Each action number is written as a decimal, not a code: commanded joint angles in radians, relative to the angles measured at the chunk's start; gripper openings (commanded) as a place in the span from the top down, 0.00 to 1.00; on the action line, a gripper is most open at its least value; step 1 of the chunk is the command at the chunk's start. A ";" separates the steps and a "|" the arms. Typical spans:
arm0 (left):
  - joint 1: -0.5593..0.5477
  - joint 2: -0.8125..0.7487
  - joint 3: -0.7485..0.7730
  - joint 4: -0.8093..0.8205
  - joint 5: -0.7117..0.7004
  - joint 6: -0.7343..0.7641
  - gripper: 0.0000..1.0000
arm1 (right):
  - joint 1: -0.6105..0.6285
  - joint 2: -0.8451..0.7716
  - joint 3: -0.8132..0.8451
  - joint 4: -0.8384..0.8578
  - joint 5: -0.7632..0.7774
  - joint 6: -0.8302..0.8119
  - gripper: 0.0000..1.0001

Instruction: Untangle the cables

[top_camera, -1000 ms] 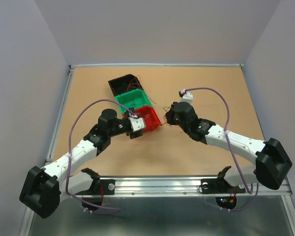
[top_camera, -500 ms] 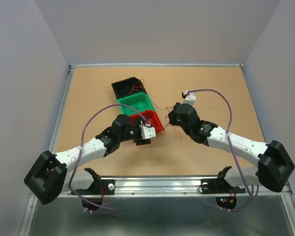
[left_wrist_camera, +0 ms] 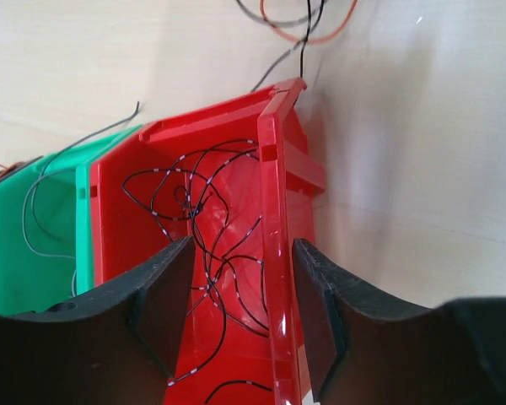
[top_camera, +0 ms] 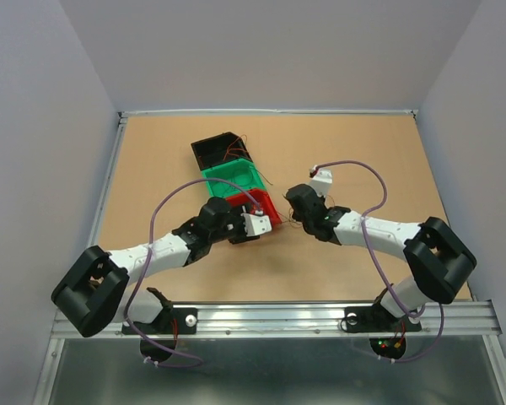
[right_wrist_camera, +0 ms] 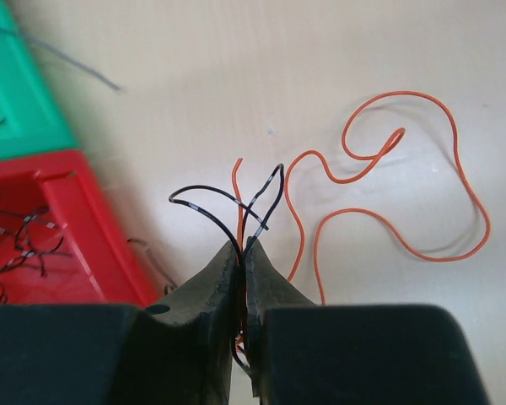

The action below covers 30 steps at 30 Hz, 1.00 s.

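Note:
The cables are hair-thin wires. My right gripper (right_wrist_camera: 244, 253) is shut on two black wires (right_wrist_camera: 211, 207) and an orange one, just right of the red bin (right_wrist_camera: 42, 228); from above it (top_camera: 293, 207) sits beside the bin's corner. A long orange wire (right_wrist_camera: 388, 194) lies looped on the table ahead of it. My left gripper (left_wrist_camera: 240, 278) is open, its fingers (left_wrist_camera: 164, 295) astride the red bin's right wall (left_wrist_camera: 274, 253). Black white-marked wires (left_wrist_camera: 202, 228) lie tangled inside the red bin (top_camera: 260, 205).
A green bin (top_camera: 232, 177) with a thin dark wire and a black bin (top_camera: 219, 150) with red wires stand in a row behind the red one. More orange and black wires (left_wrist_camera: 308, 25) lie on the table beyond the red bin's far corner.
The left arm has moved down and slightly right, and its gripper sits over the red bin's near wall. The row of bins has shifted. The right gripper has moved down beside the red bin.

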 commanded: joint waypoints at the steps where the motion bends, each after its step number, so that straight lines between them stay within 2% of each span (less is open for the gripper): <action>1: -0.004 0.011 0.044 0.050 -0.081 -0.005 0.40 | -0.048 -0.021 0.046 -0.030 0.132 0.076 0.87; 9: -0.004 0.060 0.063 0.053 -0.150 -0.008 0.42 | -0.072 -0.065 0.025 -0.088 0.283 0.170 0.87; 15: -0.004 0.048 0.058 0.050 -0.152 -0.004 0.42 | -0.072 -0.168 -0.009 -0.118 0.380 0.216 0.88; 19: -0.004 0.014 0.049 0.048 -0.137 -0.005 0.40 | -0.072 -0.261 -0.035 -0.122 0.386 0.239 0.91; 24: -0.004 -0.120 0.002 0.054 -0.092 -0.004 0.31 | -0.070 -0.327 -0.017 -0.099 0.267 0.126 0.99; 30: -0.004 -0.268 0.000 0.053 0.027 -0.016 0.14 | -0.069 -0.413 -0.034 0.007 -0.024 -0.015 1.00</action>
